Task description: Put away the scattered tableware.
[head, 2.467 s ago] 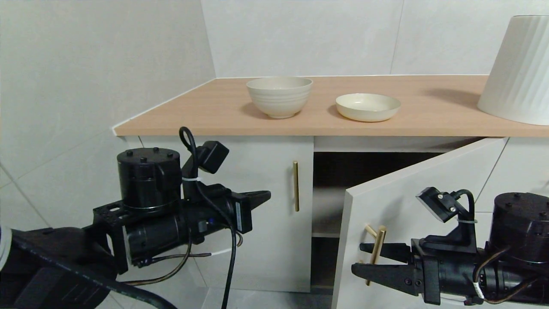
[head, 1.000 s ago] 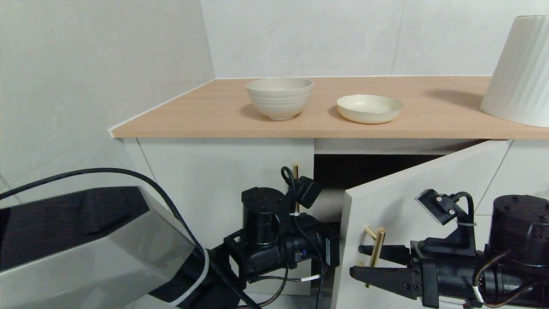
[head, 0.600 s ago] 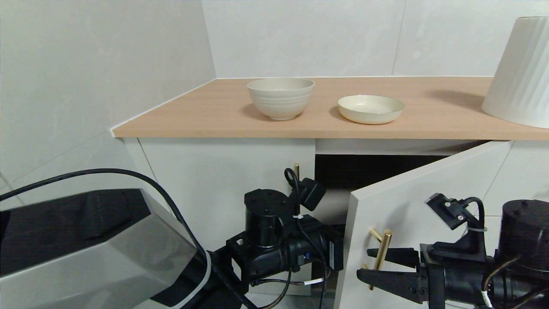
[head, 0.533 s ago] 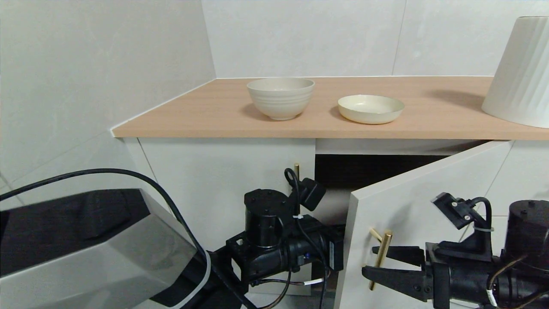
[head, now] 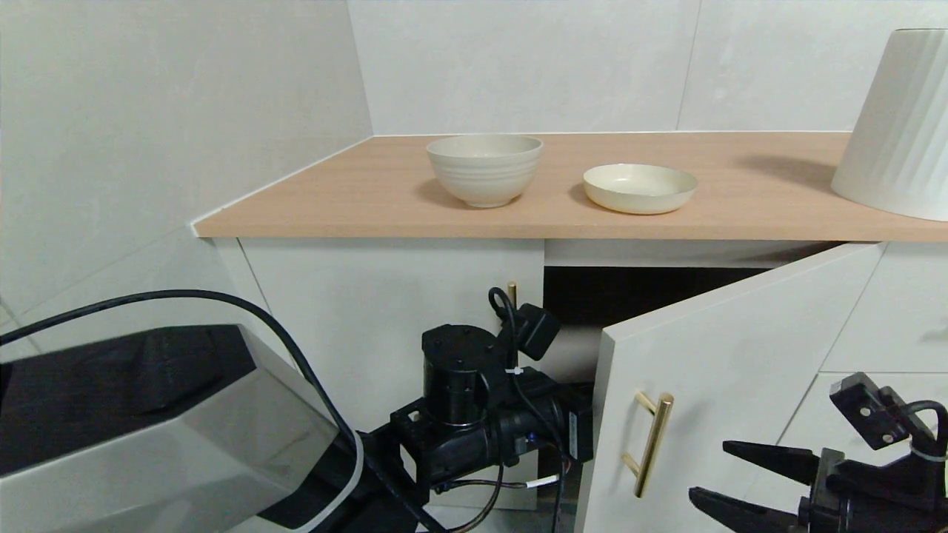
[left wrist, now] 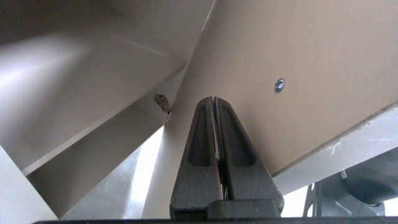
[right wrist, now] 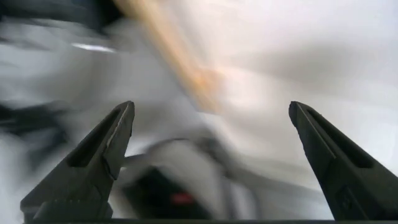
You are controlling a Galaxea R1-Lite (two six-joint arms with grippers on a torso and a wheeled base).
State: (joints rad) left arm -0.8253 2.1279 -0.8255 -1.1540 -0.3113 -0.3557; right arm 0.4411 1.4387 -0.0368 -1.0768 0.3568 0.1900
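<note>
— How many pieces?
— One bowl point(head: 483, 168) and one plate point(head: 639, 187), both on the wooden table point(head: 355, 200) in a tiled corner.
— Grippers?
— Two: left gripper point(left wrist: 212, 102) pressed together behind the open cabinet door point(head: 726, 348), right gripper point(head: 709, 468) spread before it.

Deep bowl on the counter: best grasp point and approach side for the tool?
Probably the near rim of the deep bowl, from above and the front, one finger inside and one outside. It stands upright, mouth open, and its rounded wall tapers toward the base, so a side pinch might slip. The shallow dish sits apart, so it leaves room.
</note>
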